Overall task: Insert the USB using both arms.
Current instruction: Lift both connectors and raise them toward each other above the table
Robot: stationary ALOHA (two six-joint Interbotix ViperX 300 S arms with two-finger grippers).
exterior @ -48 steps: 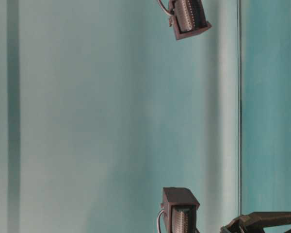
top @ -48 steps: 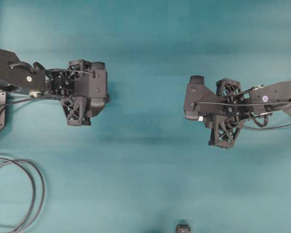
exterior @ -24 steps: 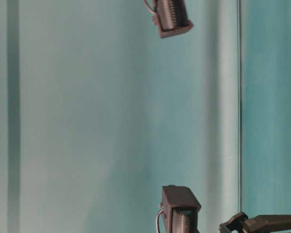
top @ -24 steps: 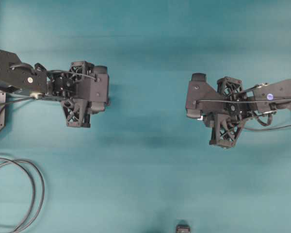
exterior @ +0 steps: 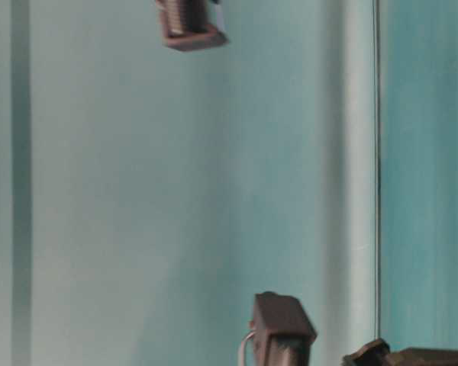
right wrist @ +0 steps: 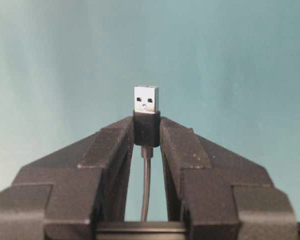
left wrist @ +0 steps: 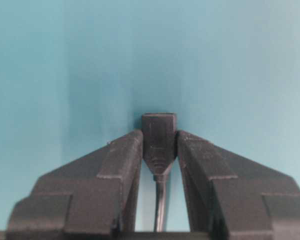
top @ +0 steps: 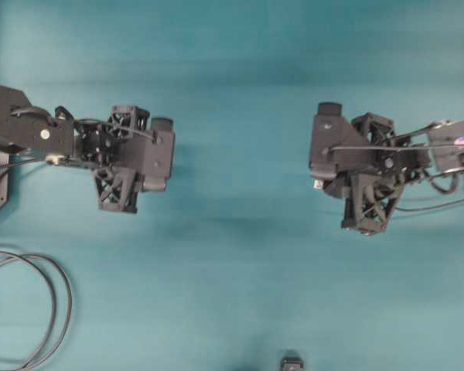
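Observation:
The USB (right wrist: 146, 100), a silvery plug on a black collar with a thin dark cable, sticks up from my right gripper (right wrist: 146, 126), which is shut on the collar. Seen from overhead, that gripper (top: 325, 158) hangs over the right of the table under its wrist camera, with a pale glint of the USB (top: 317, 184) at its edge. My left gripper (left wrist: 159, 137) is shut on the blunt all-black socket end (left wrist: 159, 131) of the other cable. From overhead the left gripper (top: 158, 154) faces the right one across a wide gap.
A coiled dark cable loop (top: 39, 309) lies at the table's lower left. A small dark object (top: 291, 362) sits at the bottom edge. Table-level, two wrist-camera boxes show, one at the top (exterior: 189, 23) and one at the bottom (exterior: 281, 329).
The right arm has risen and turned a little. The left arm has tilted slightly. In the table-level view the upper camera box has slid left.

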